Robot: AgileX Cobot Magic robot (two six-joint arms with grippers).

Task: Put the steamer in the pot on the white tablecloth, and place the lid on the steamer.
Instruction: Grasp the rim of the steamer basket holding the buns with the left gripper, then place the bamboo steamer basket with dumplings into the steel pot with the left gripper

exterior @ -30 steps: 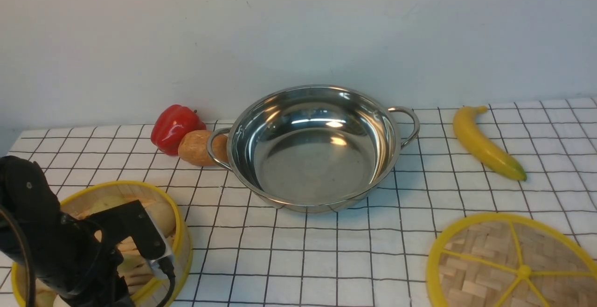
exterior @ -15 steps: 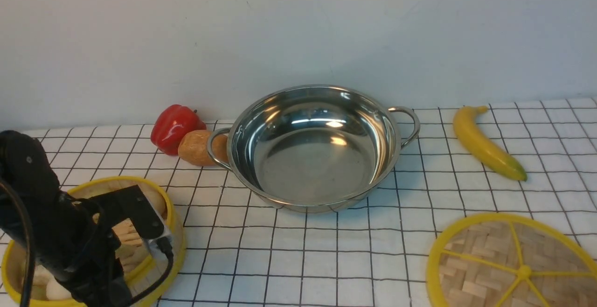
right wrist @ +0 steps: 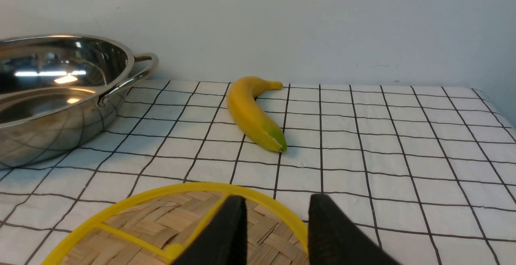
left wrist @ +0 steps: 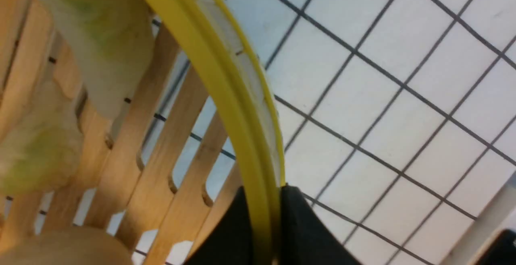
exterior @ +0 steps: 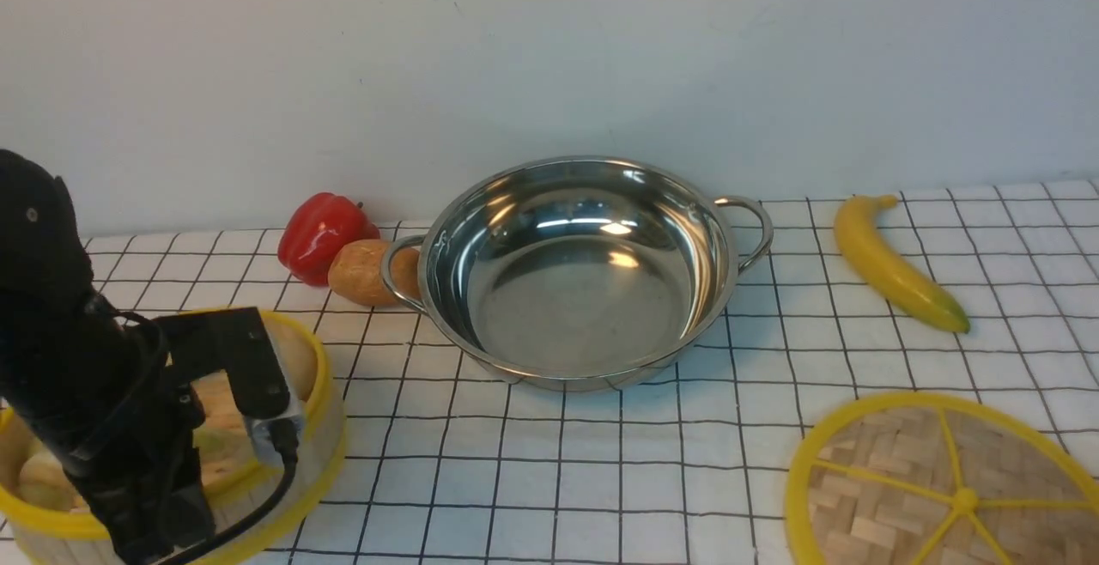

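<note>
At the front left, the steamer (exterior: 319,393) hangs tilted just above the white tablecloth (exterior: 601,462), with pale buns inside. My left gripper (left wrist: 264,198) is shut on its yellow rim (left wrist: 225,87), one finger inside and one outside; in the front view the black left arm (exterior: 103,393) hides the grip. The steel pot (exterior: 584,273) stands empty in the middle. The woven lid (exterior: 936,488) lies flat at the front right. My right gripper (right wrist: 277,204) hovers open on the near side of the lid, holding nothing.
A red pepper (exterior: 322,230) and a brown potato (exterior: 361,271) lie against the pot's left handle. A banana (exterior: 893,264) lies to the right of the pot. The wall runs close behind the pot.
My left gripper has shut on the steamer's rim, and the arm has risen. The steamer has come up off the cloth and tilted. Pot, lid and right gripper have not moved.
</note>
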